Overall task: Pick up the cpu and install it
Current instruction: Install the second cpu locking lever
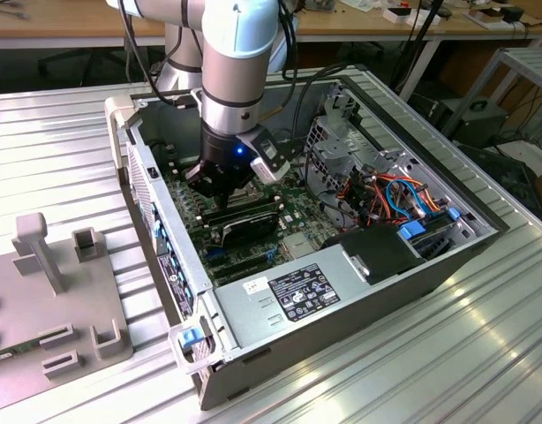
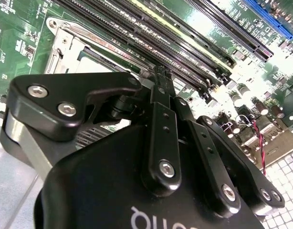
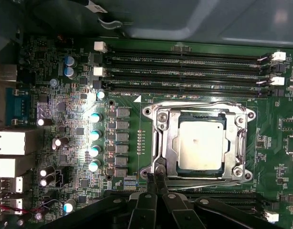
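closed tool at socket edge

cpu edges (under socket frame)

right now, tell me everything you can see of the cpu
The cpu is a small flat square chip with a dull pale grey metal top, plain and matte. In the first wrist view it lies flat in the socket, with the socket's metal frame around its edges. The gripper has its fingertips together at the frame's edge beside the chip, not touching the chip's top. The second wrist view shows a corner of it behind the gripper.
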Motion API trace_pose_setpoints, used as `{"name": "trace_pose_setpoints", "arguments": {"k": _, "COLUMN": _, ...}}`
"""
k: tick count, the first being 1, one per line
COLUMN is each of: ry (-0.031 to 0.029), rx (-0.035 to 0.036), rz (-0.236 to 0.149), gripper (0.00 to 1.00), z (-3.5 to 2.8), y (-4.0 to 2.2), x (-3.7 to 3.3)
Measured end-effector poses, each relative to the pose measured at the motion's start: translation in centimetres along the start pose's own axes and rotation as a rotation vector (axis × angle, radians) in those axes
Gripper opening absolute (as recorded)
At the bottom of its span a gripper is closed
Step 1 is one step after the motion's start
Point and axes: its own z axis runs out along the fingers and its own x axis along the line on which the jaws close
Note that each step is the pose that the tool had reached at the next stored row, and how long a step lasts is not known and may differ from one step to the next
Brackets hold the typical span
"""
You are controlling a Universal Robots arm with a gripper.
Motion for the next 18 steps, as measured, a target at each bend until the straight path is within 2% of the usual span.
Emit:
{"name": "trace_pose_setpoints", "arguments": {"k": 7, "ry": 0.0001, "rx": 0.0000, "rz": 0.000, "gripper": 0.11, "z": 0.15, "y": 0.02, "x": 0.02}}
{"name": "trace_pose_setpoints", "arguments": {"k": 18, "ry": -0.0002, "rx": -0.0050, "rz": 0.000, "gripper": 0.11, "z": 0.29, "y": 0.16, "x": 0.13}}
